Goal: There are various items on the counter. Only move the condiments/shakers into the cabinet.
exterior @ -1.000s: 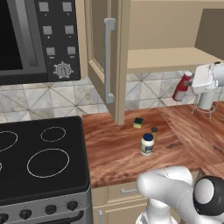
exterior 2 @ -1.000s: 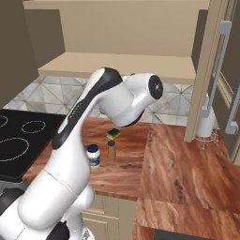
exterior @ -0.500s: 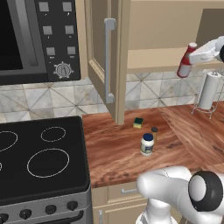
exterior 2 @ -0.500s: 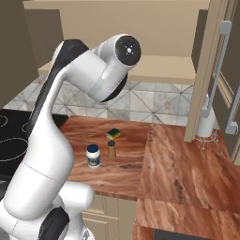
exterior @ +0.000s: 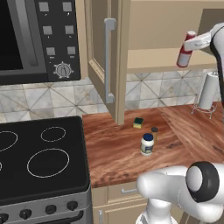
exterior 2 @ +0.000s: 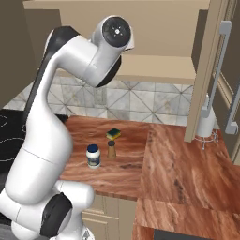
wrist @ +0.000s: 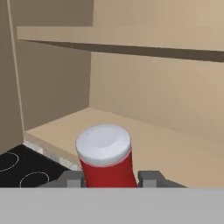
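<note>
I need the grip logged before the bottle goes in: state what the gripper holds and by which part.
The gripper holds the red squeeze bottle, clamped on the sides of its red body just below the white cap, in front of the cabinet shelf.

Between my gripper's point(wrist: 109, 178) dark grey fingertips I see a bright red squeeze bottle point(wrist: 106, 165) with a plain white cap, and ahead of it the cabinet's point(wrist: 166, 148) flat tan shelf and beige walls. Far below the tool, I make out the counter point(exterior: 175, 131) in reddish-brown wood grain, carrying a white jar point(exterior: 147, 144) with a dark blue lid, a tan-brown shaker point(exterior: 154, 133) with a dark top and a green-and-yellow sponge point(exterior: 138, 122).
</note>
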